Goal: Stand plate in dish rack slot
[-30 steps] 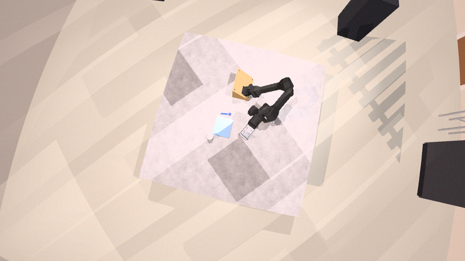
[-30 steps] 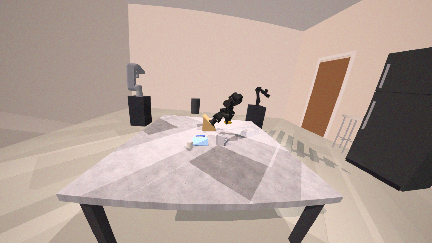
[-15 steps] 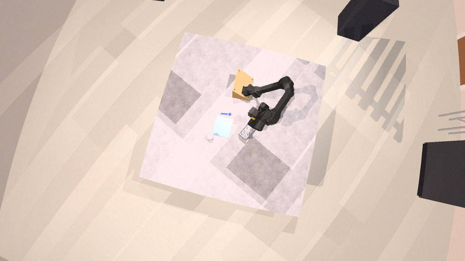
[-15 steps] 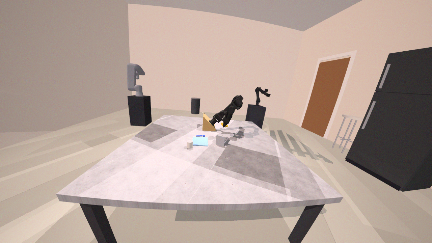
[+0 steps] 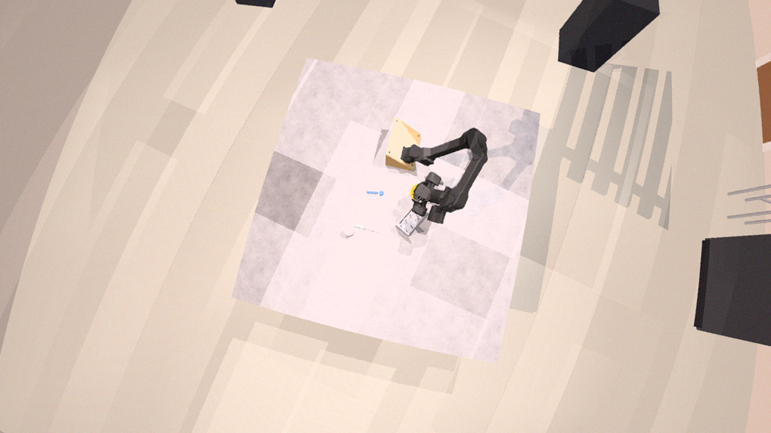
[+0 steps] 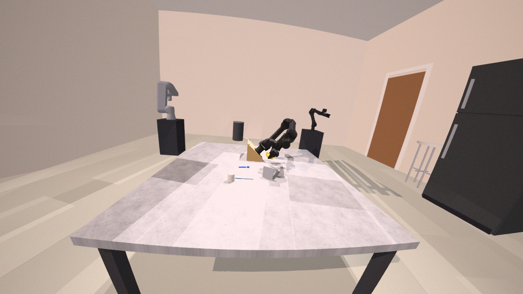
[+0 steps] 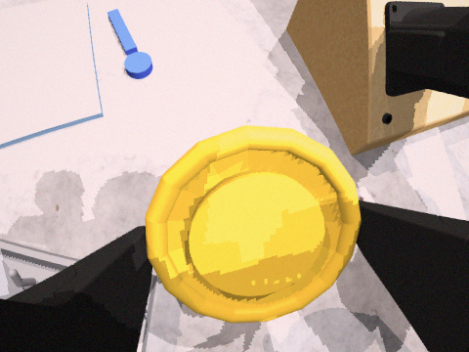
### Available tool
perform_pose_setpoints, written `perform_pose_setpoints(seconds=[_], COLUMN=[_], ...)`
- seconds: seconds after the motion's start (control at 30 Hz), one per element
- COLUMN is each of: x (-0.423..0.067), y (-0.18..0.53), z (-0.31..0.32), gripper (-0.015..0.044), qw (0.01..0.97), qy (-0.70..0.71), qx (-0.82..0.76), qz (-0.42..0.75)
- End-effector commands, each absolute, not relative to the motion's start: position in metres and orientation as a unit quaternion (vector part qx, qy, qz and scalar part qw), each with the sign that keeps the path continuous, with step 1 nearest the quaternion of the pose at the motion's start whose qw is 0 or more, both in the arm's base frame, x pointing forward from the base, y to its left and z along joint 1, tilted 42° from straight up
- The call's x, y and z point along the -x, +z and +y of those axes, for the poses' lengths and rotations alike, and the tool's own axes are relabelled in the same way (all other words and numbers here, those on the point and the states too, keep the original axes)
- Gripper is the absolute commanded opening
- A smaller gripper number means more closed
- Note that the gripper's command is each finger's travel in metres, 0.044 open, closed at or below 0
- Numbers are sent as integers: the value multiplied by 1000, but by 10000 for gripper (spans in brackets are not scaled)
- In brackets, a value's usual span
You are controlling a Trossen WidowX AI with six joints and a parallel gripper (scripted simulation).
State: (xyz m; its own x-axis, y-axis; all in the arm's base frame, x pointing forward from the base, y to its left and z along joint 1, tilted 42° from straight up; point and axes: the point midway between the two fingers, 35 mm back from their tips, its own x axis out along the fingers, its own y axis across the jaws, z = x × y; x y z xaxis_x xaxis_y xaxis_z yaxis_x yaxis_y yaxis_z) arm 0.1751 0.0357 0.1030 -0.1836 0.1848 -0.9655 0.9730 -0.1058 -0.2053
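My gripper (image 7: 253,226) (image 5: 418,198) (image 6: 270,154) is shut on the yellow plate (image 7: 254,202) (image 5: 412,193) (image 6: 267,154), its two black fingers pressing the rim from left and right. The plate hangs in the air above the table, face toward the wrist camera. The small grey dish rack (image 5: 409,225) (image 6: 271,171) stands on the table just in front of and below the gripper. In the wrist view only a corner of the rack (image 7: 26,252) shows at the lower left, beside the left finger.
A tan wedge block (image 5: 401,138) (image 6: 252,153) (image 7: 339,53) carries the arm's base. A blue spoon (image 5: 375,193) (image 6: 244,167) (image 7: 131,46), a thin blue-edged sheet (image 7: 46,85) (image 6: 244,178) and a small cup (image 5: 347,233) (image 6: 230,178) lie left of the rack.
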Motion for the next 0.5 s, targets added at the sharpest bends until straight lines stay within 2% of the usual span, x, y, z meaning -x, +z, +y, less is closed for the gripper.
perform_pose_setpoints(seconds=[0.0, 0.47], x=[-173, -175], y=[95, 77], z=[35, 36], gripper=[0, 0], qw=[410, 538], qy=[-538, -534], qx=[-497, -427], qz=[544, 493])
